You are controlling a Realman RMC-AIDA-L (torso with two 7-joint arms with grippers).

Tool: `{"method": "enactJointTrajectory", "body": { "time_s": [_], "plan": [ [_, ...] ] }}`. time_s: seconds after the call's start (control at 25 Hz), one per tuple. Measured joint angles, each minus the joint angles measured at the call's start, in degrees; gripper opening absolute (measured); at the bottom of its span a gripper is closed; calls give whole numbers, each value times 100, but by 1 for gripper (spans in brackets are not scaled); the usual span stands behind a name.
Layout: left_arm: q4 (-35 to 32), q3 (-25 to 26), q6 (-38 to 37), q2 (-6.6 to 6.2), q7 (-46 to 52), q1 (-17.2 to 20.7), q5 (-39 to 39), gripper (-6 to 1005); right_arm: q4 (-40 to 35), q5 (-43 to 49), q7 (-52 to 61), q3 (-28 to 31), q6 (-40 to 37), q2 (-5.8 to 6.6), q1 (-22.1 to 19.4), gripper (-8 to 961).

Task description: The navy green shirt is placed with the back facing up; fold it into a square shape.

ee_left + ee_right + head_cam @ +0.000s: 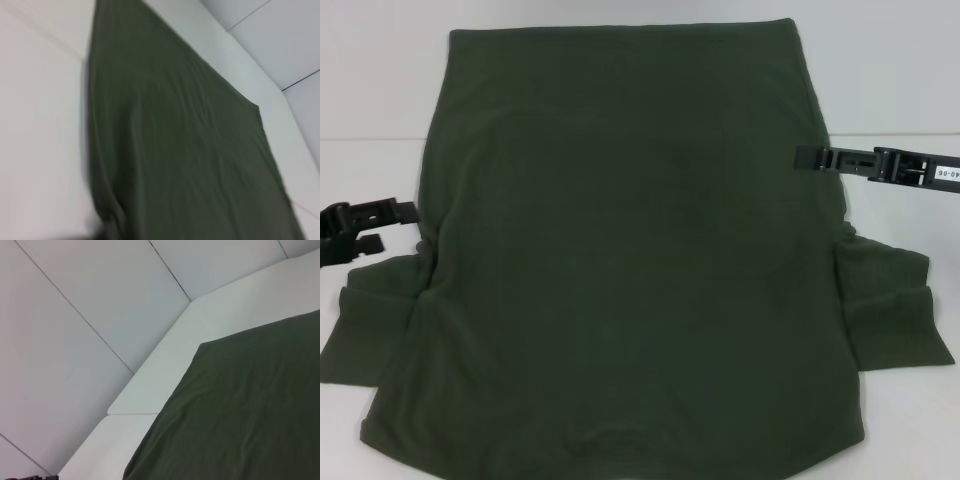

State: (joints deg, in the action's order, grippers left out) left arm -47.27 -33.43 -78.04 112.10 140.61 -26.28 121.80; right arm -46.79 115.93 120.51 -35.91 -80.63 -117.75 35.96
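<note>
The navy green shirt (640,250) lies spread flat on the white table (370,90) and fills most of the head view. Its straight far edge is at the back, and its sleeves stick out at the near left and near right. My left gripper (390,228) is at the shirt's left edge, just above the left sleeve (370,330), open with nothing between its fingers. My right gripper (806,158) reaches in from the right and its tip is well above the shirt's right edge. The left wrist view shows the shirt (175,150), and so does the right wrist view, where the shirt (250,410) fills the lower right; neither shows fingers.
Bare white table (900,420) shows in strips on both sides of the shirt. The right sleeve (890,300) lies bunched in folds. Pale wall panels (75,315) rise beyond the table's far edge.
</note>
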Motion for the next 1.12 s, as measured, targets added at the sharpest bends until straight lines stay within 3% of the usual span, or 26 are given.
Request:
{"method": "enactJointTrajectory", "body": {
  "time_s": [0.12, 0.48, 1.12],
  "plan": [
    [7, 66, 293, 44, -632, 90, 5, 808, 50, -16, -15, 7, 6, 18, 23, 886],
    [463, 156, 1035, 32, -485, 203, 160, 797, 141, -34, -19, 24, 82, 43, 41, 885],
    [514, 106, 1130, 121, -266, 272, 441, 778, 144, -101, -21, 32, 94, 45, 54, 885]
  ]
}}
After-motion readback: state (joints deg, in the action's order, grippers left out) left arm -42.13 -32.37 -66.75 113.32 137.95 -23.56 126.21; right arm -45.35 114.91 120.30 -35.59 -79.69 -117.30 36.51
